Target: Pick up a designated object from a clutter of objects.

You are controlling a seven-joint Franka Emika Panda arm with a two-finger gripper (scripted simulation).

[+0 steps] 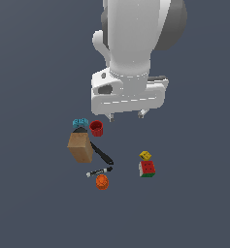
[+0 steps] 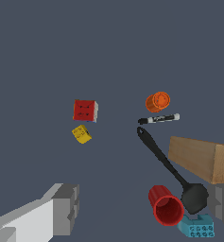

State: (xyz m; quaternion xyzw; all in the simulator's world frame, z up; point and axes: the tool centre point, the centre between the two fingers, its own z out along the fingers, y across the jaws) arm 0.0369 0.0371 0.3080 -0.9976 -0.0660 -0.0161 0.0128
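Note:
The designated object, a small orange ribbed container [image 1: 102, 182] [image 2: 158, 101], stands upright at the near end of the clutter, just beyond the black-and-white marker [image 1: 99, 171] [image 2: 159, 118]. My gripper [image 1: 126, 116] [image 2: 144, 208] hangs open above the floor, well short of the orange container, with nothing held. In the exterior view its fingertips hover a little to the right of the red cup [image 1: 96, 128] [image 2: 166, 204]. Both grey fingers [image 2: 61, 208] show in the wrist view, spread wide apart.
A tan box [image 1: 80, 147] [image 2: 203, 158] stands beside a long black tool [image 1: 102, 154] [image 2: 165, 163]. A teal brick [image 1: 80, 123] [image 2: 197, 227] sits by the red cup. A yellow die [image 1: 145, 155] [image 2: 81, 133] and a colourful cube [image 1: 147, 168] [image 2: 85, 110] lie apart on the exterior view's right.

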